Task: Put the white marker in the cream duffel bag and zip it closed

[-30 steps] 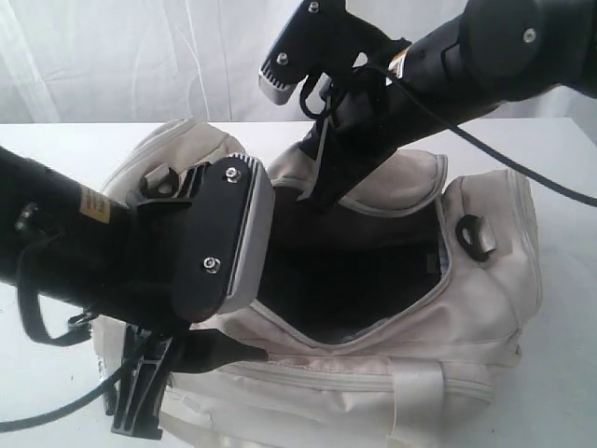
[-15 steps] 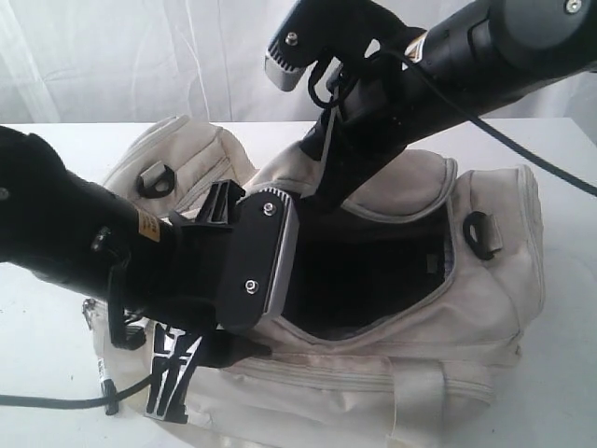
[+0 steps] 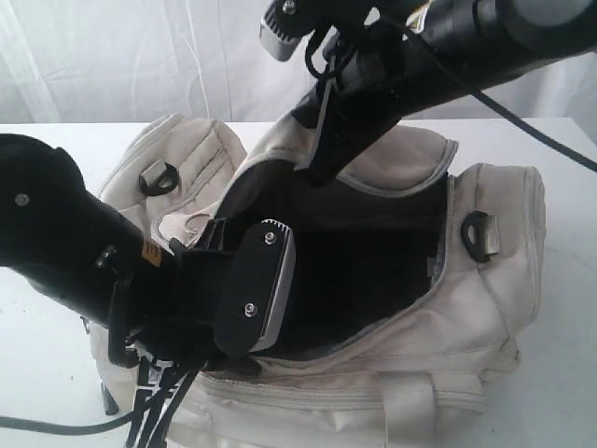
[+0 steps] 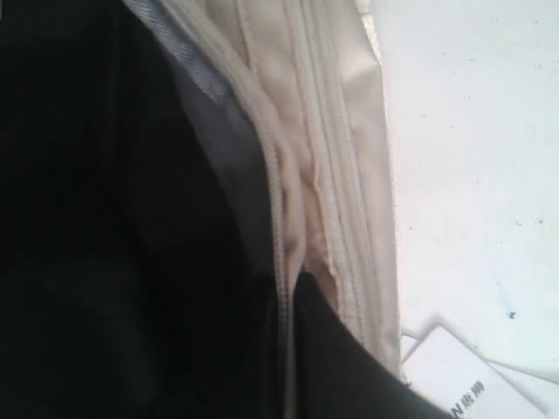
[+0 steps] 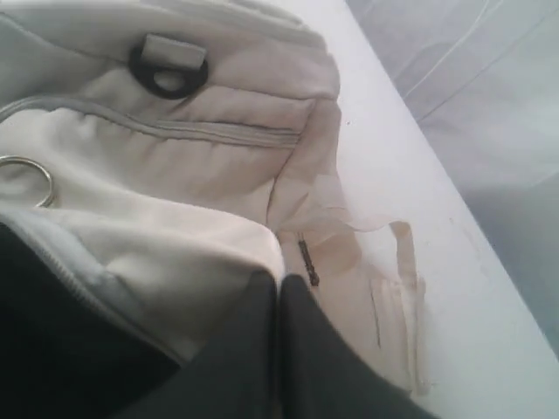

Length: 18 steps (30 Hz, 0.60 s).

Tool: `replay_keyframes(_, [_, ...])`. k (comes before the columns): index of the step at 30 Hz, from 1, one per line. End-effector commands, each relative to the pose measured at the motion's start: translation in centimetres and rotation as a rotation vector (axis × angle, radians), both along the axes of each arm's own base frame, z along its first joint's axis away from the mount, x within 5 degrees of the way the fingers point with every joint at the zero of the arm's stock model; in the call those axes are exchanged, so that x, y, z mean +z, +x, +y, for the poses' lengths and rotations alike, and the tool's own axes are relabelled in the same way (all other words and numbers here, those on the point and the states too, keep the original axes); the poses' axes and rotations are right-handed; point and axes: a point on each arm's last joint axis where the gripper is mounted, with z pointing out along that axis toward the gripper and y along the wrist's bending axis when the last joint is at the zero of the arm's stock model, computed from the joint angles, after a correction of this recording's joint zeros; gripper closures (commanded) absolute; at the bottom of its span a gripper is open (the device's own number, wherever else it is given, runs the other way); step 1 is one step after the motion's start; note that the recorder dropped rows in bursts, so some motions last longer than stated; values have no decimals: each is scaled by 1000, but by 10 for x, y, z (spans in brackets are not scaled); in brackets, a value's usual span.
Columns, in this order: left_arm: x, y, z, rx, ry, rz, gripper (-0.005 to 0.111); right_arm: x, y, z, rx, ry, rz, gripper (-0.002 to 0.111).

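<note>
Cream duffel bag (image 3: 485, 308): open on counter (image 3: 564, 392).
Right hand (image 5: 279, 281): pinched shut on bag's top flap (image 3: 410, 159).
Left hand (image 4: 293, 288): closed narrow at bag's front zipper edge (image 4: 279, 175).

Prob robot lab, plain white table (image 3: 569, 373), white draped backdrop (image 3: 140, 56), black robot arms (image 3: 56, 233) w/ cabling

Cut-off dark print on flat white paper card (image 4: 458, 380): capital N legible, following small characters unreadable.
</note>
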Motion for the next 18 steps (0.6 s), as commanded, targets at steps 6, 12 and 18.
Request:
replay_keyframes(6, [21, -20, 12, 27, -23, 71, 107, 29, 41, -9, -82, 28, -190, 108])
replay_keyframes(12, [25, -27, 16, 35, -12, 112, 107, 40, 64, -19, -135, 29, -245, 108])
replay_keyframes(18, [28, -29, 18, 39, -16, 108, 107, 39, 79, -29, -173, 20, -253, 108])
